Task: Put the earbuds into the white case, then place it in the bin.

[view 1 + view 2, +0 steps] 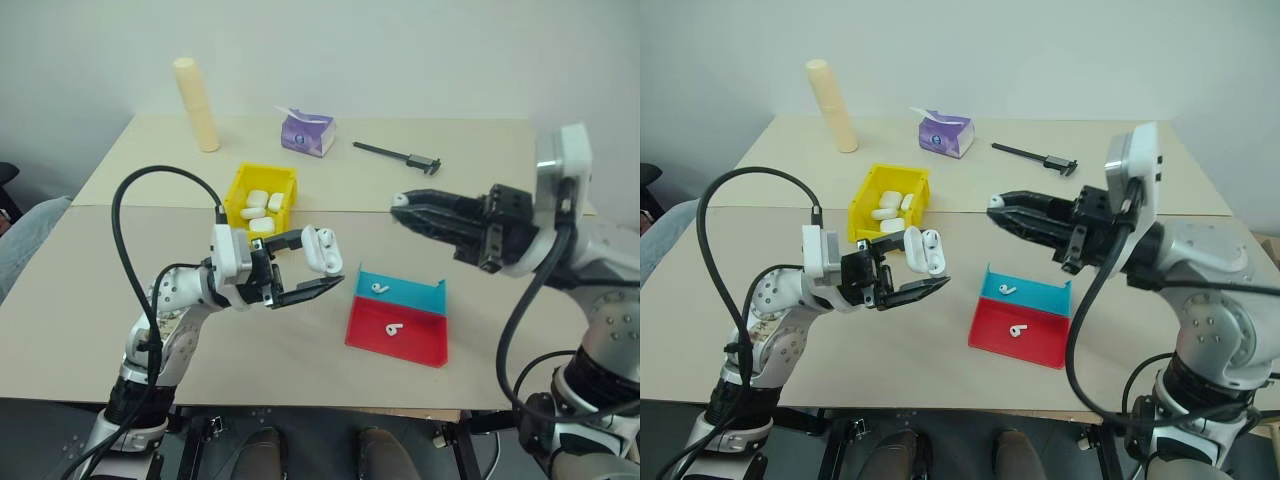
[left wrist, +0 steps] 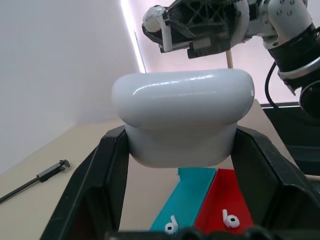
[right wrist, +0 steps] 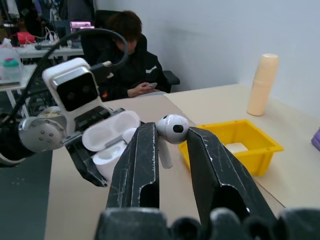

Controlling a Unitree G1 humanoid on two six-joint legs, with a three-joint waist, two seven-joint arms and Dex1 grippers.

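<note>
The right hand (image 3: pixel 167 150) pinches a tiny glossy white earbud (image 3: pixel 172 129) between nearly closed black fingers, aimed at the open case. The left hand (image 1: pixel 300 268) clamps tight on the small glossy white pebble-shaped case (image 1: pixel 320 248), lid flipped up, held above the beige tabletop (image 1: pixel 100 290). Two more earbuds (image 1: pixel 392 328) wait in the red-and-teal tray (image 1: pixel 400 345). Behind, the yellow plastic bin (image 1: pixel 262 180) already holds several white cases. Whether a bud already sits inside is unclear; loading and binning remain.
</note>
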